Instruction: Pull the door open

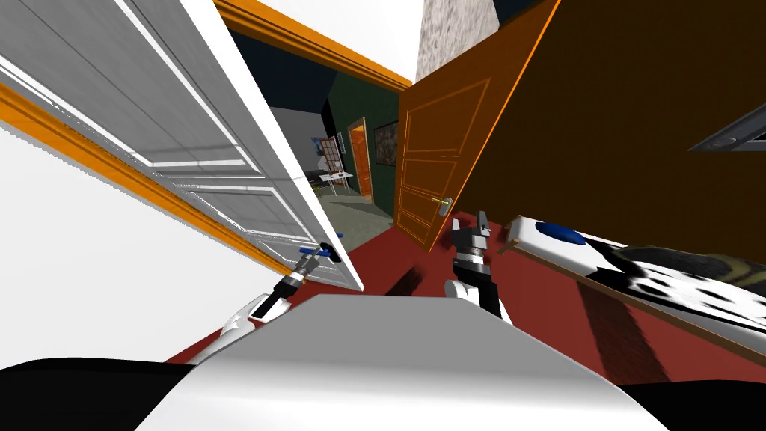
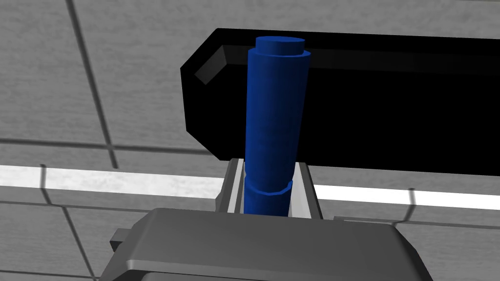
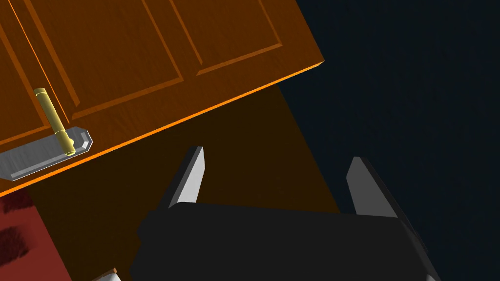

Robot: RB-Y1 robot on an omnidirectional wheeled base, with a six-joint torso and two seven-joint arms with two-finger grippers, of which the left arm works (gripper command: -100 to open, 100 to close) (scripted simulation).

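A white panelled door (image 1: 187, 127) stands swung open on my left, with a blue lever handle (image 1: 309, 251) on a black plate (image 1: 330, 252) near its free edge. My left gripper (image 1: 305, 263) is shut on that blue handle (image 2: 273, 127); its two fingers (image 2: 234, 188) press the lever's sides in front of the black plate (image 2: 390, 107). My right gripper (image 1: 479, 218) is held out in front of me, open, fingers (image 3: 191, 178) apart with nothing between them.
An orange door (image 1: 441, 150) with a brass lever (image 3: 53, 122) on a grey plate stands open on the right. A white and black patterned bed (image 1: 658, 277) lies at the right on the dark red floor (image 1: 389, 262). Through the doorway a grey floor leads to another room.
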